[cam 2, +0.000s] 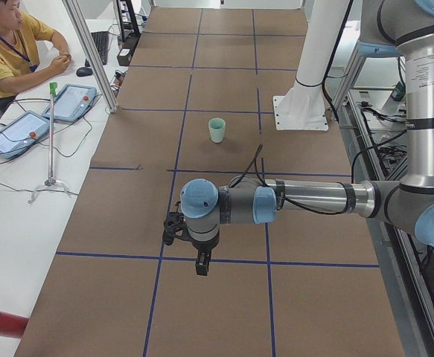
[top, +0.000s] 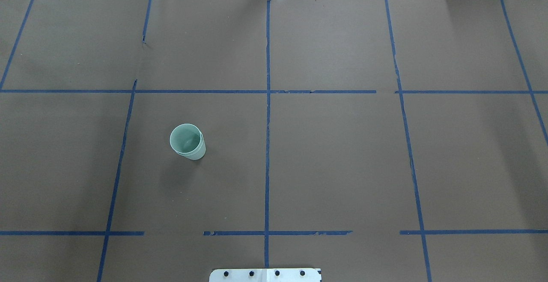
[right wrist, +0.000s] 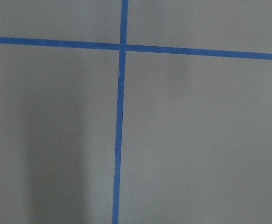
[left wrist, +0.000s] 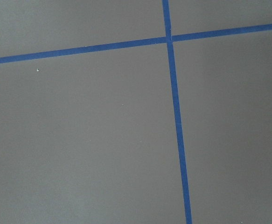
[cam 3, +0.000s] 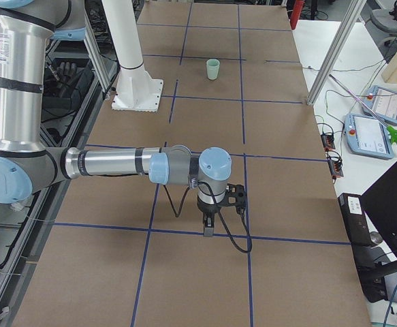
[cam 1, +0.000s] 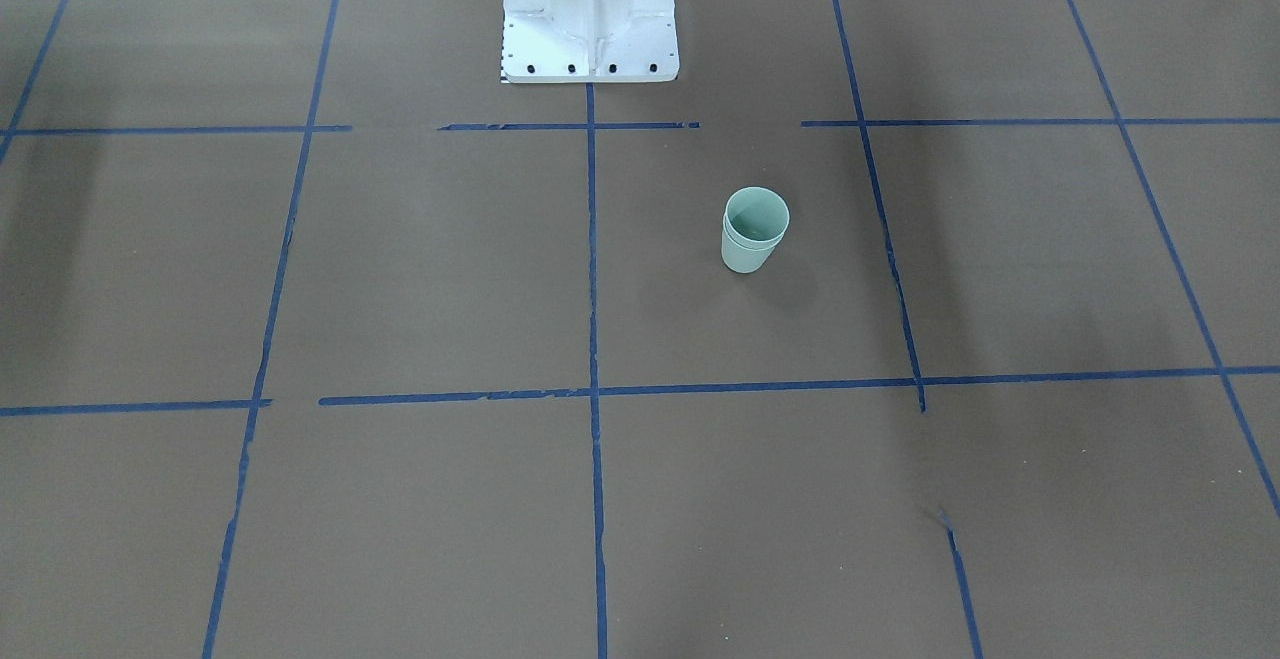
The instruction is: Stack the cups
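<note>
We see brown table (right wrist: 201, 140) filling view, matte and flat. Two blue tape strips lie on it. Horizontal strip (right wrist: 47, 42) runs edge to edge near top, dipping slightly toward right. Vertical strip (right wrist: 118, 140) runs top to bottom, left of centre. Strips cross near top. Faint darker shadow band (right wrist: 47, 158) at lower left.

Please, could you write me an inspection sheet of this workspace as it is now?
Surface: brown table cover with a blue tape grid.
Job's things: cups nested one inside the other, upright, on the robot's left side.
Clutter: nothing seen.
Grippers: left gripper and right gripper hang above the cover, far from the cups; open or shut cannot be told.
Cables: black cable loops at the right wrist.
Surroundings: white robot base; seated operator; teach pendants.
</note>
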